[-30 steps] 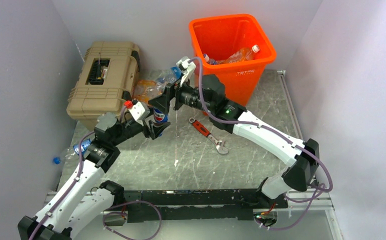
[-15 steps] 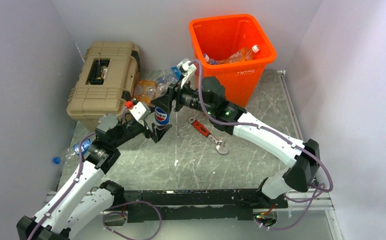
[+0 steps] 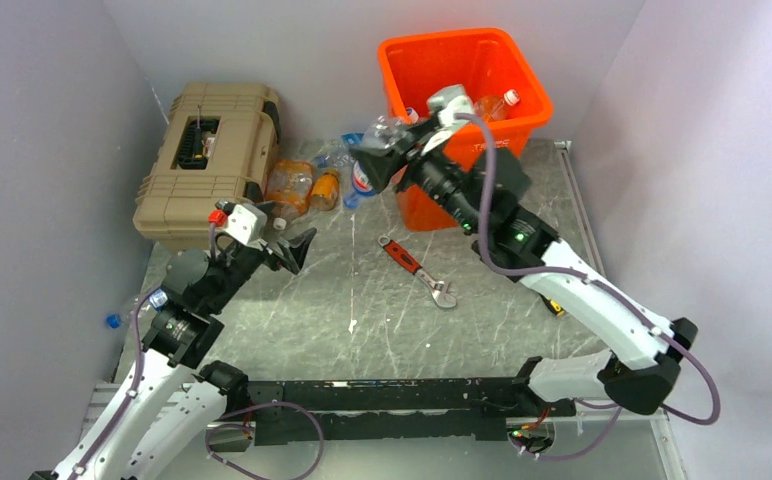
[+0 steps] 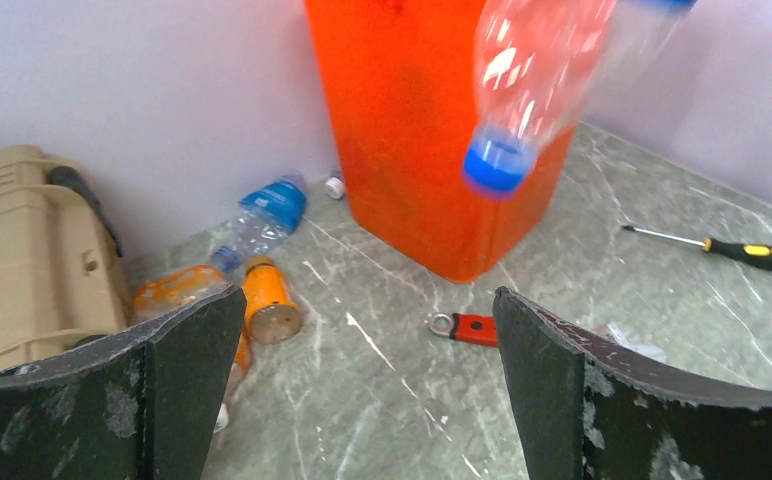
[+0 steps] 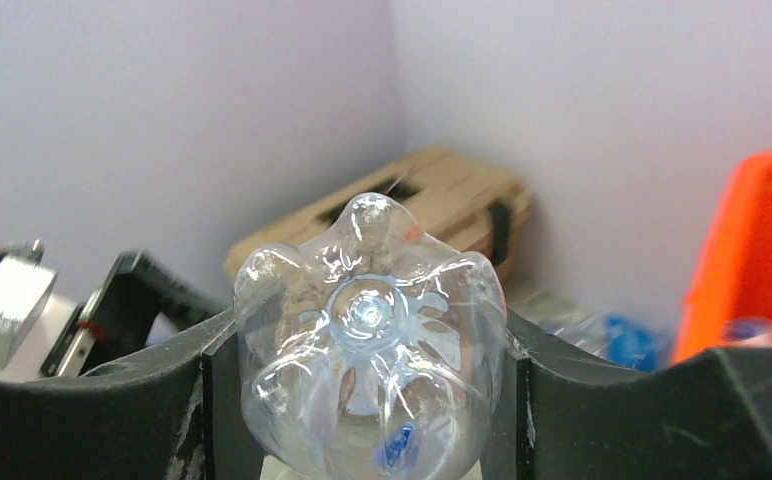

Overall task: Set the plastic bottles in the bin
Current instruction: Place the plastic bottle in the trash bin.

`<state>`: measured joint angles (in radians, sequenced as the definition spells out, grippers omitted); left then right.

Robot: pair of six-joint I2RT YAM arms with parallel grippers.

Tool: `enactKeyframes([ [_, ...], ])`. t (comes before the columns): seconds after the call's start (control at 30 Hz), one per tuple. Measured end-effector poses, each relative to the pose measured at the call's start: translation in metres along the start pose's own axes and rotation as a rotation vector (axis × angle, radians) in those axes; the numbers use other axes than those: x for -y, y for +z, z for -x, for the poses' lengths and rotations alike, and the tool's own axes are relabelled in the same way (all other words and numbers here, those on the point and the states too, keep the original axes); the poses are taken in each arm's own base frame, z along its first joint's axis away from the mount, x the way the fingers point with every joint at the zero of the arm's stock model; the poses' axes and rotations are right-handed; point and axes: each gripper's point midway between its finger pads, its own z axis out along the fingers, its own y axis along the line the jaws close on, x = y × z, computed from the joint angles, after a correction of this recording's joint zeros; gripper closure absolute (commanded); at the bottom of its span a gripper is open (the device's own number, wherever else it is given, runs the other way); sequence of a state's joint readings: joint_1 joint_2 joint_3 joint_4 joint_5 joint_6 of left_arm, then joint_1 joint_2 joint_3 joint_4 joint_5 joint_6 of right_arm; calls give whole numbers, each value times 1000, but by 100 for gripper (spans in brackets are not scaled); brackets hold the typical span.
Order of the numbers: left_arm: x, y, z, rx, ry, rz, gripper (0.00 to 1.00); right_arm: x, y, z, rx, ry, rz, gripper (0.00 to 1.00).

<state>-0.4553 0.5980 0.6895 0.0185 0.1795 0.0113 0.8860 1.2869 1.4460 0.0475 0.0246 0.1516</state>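
Bottle (image 4: pixel 540 85), clear with a blue cap, hung tilted and cap-down in the right pincer (image 3: pixel 372 168). Its fingers (image 5: pixel 177 400) pressed on both sides of the body near the lobed base, the jaws partway closed on it.

Taking the far wall (image 3: pixel 262 40) as 12 o'clock in the top view, the bottle was raised off the table (image 3: pixel 362 310). It was just outside the bin (image 3: pixel 467 65), at about 8 o'clock of it and in front of the orange side. The bin stood at 1 o'clock on the table, against the far wall. The bin bottles (image 3: pixel 497 103) lay inside it, one with a white cap.

At 9 o'clock of the bin a blue bottle (image 4: pixel 267 210) lay by the wall. Nearer in, two orange bottles (image 3: pixel 302 187) lay side by side just beside the toolbox (image 3: pixel 207 150), which filled the table's 10 o'clock corner. A stray bottle (image 3: pixel 134 303) lay at the table's 9 o'clock edge.

The wrench (image 3: pixel 417 268), red-handled, lay at 6 o'clock of the bin, near the middle of the table. The screwdriver (image 4: pixel 732 250) lay at 5 o'clock of the bin, mostly hidden under the right arm in the top view.

The left pincer (image 3: pixel 292 245) was at 5 o'clock of the toolbox, well apart from the held bottle. Its jaws were spread wide with nothing between them, and it faced the bin.
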Motion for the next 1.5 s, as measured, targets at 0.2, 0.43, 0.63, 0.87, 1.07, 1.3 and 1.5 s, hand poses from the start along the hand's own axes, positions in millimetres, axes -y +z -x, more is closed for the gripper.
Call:
enactKeyframes([
  [0.2, -17, -3, 3, 3, 1, 99, 1, 37, -29, 107, 272, -153, -198, 70],
  [0.43, -26, -6, -4, -33, -26, 157, 1, 127, -49, 199, 521, -266, -540, 70],
  [0.63, -32, -7, -4, -32, -29, 190, 1, 234, -20, 170, 474, -270, -727, 70],
  [0.87, -33, -6, -7, -43, -33, 193, 1, 322, 21, 60, 241, -121, -723, 70],
  [1.07, -33, -4, -10, -52, -34, 193, 1, 328, 54, 16, 130, -5, -614, 69],
  [1.3, -33, -3, -11, -58, -34, 192, 1, 328, 64, -26, 22, 74, -568, 66],
  [1.5, -35, 0, -11, -66, -35, 193, 0, 329, 62, -43, -42, 83, -577, 26],
])
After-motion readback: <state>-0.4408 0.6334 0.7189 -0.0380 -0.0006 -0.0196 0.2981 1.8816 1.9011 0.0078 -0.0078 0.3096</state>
